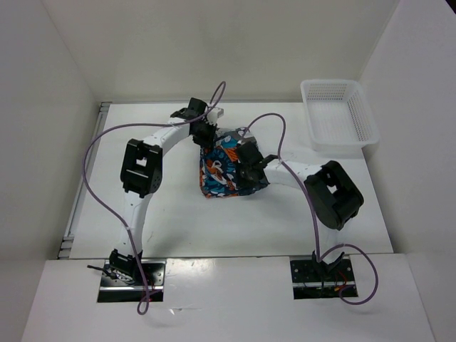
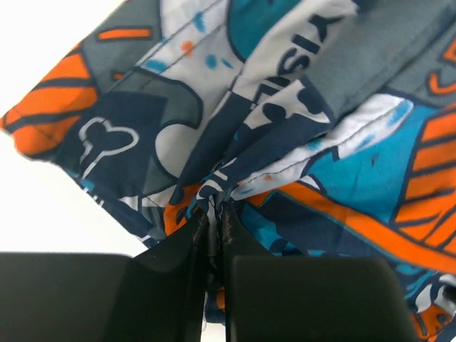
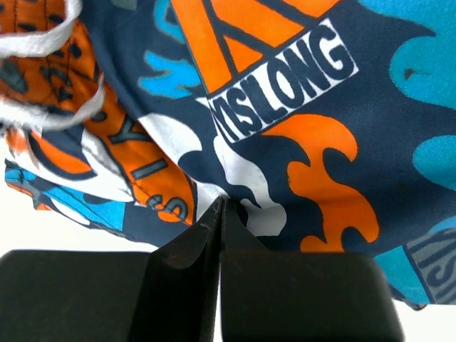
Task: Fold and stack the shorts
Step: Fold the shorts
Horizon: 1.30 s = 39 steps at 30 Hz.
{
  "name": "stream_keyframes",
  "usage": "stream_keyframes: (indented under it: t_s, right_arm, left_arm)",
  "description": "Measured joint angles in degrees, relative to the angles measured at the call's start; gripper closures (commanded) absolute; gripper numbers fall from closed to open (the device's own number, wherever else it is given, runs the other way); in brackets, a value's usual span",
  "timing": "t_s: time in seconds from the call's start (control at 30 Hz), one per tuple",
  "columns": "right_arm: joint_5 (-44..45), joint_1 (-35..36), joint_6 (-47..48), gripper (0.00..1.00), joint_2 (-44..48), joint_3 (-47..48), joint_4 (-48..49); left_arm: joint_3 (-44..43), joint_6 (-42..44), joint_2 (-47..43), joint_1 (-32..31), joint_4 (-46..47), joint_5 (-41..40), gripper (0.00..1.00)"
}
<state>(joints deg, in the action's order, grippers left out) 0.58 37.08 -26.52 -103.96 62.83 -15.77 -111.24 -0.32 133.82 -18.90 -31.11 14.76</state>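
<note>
The shorts (image 1: 219,169), in a teal, orange, navy and white patchwork print, lie bunched in the middle of the table. My left gripper (image 1: 206,140) is at their far left edge. In the left wrist view its jaws (image 2: 216,214) are nearly together, with a gathered fold of the shorts (image 2: 285,107) pinched between them. My right gripper (image 1: 246,171) is at the shorts' right side. Its jaws (image 3: 222,206) are pressed shut at a pucker of the printed cloth (image 3: 299,142). A white drawstring (image 3: 43,114) crosses the top left of the right wrist view.
A white plastic mesh basket (image 1: 338,114) stands at the back right of the table (image 1: 171,221). White walls close in the table at the left, back and right. Purple cables arc over both arms.
</note>
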Motion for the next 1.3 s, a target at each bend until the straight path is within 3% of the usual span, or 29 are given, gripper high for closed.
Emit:
stream_keyframes:
  t_s: [0.2,0.33,0.37,0.5,0.7,0.9,1.0,1.17,1.3]
  right_arm:
    - [-0.17,0.0,-0.76,1.0,-0.07,-2.12,2.45]
    - [-0.61,0.0,-0.63,1.0,0.5,-2.4,2.58]
    - [-0.9,0.0,-0.39,0.93,1.16,-2.67,2.16]
    - [-2.21,0.0,1.11,0.7,6.73,-4.09,-0.13]
    - [-3.06,-1.33,2.1,0.68,21.75,-4.35,-1.36]
    - [-2.89,-9.38,-1.33,0.91,21.05,-4.44,-0.96]
    - [-2.93,-12.57,-3.15,0.93,16.52,-5.68,-0.2]
    - [-3.93,-13.62,-4.55,0.96,12.33,-8.13,-0.04]
    - [-5.25,-13.77,-5.7,0.97,11.3,-9.31,2.71]
  left_arm:
    - [-7.23,0.0,3.37,0.24,-0.9,-1.6,0.82]
    - [-8.15,0.04,3.37,0.42,-0.98,-2.43,0.7]
    - [-8.15,0.07,3.37,0.44,-0.98,-2.47,0.62]
    - [-6.36,0.11,2.99,0.79,0.42,-2.49,0.5]
    - [-2.47,0.04,-0.13,1.18,0.33,-1.81,0.33]
    - [2.51,0.09,-13.03,0.81,-1.64,1.09,0.32]
    - [4.59,0.09,-18.14,0.35,-1.77,5.79,0.32]
    - [15.58,0.07,-20.59,-2.23,-0.79,10.29,0.33]
    - [23.63,-0.04,-17.38,-3.93,-1.09,10.45,0.47]
